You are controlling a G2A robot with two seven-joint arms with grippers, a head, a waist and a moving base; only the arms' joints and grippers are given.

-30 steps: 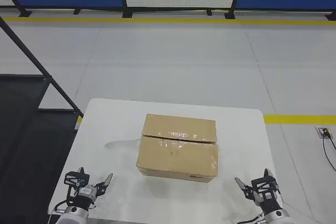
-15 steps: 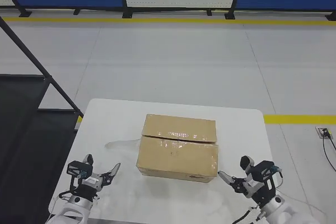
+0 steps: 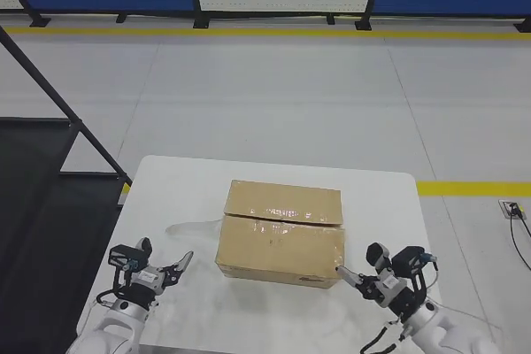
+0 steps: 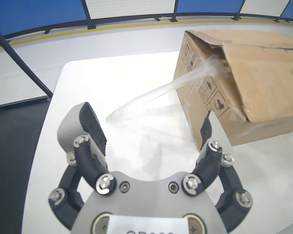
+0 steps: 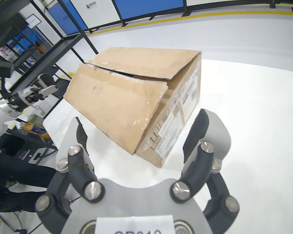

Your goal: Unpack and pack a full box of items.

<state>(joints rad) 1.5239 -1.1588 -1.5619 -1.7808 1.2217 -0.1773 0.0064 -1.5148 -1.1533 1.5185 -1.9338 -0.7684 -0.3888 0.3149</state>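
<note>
Sitting on the desk (image 3: pixel 372 203), box (image 3: pixel 281 232) has flaps down, contents hidden; clear tape strip (image 4: pixel 151 93) trails off its left end. Left pincer (image 3: pixel 166 253) and right pincer (image 3: pixel 357 262) spread, empty, flanking its near corners.

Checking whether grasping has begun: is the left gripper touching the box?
Apart. In the top view, a strip of bare table separates the left gripper from the box.

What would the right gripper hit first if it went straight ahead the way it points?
Most likely the cardboard box: its near corner lies straight ahead of the right gripper, though depth is unclear.
</note>
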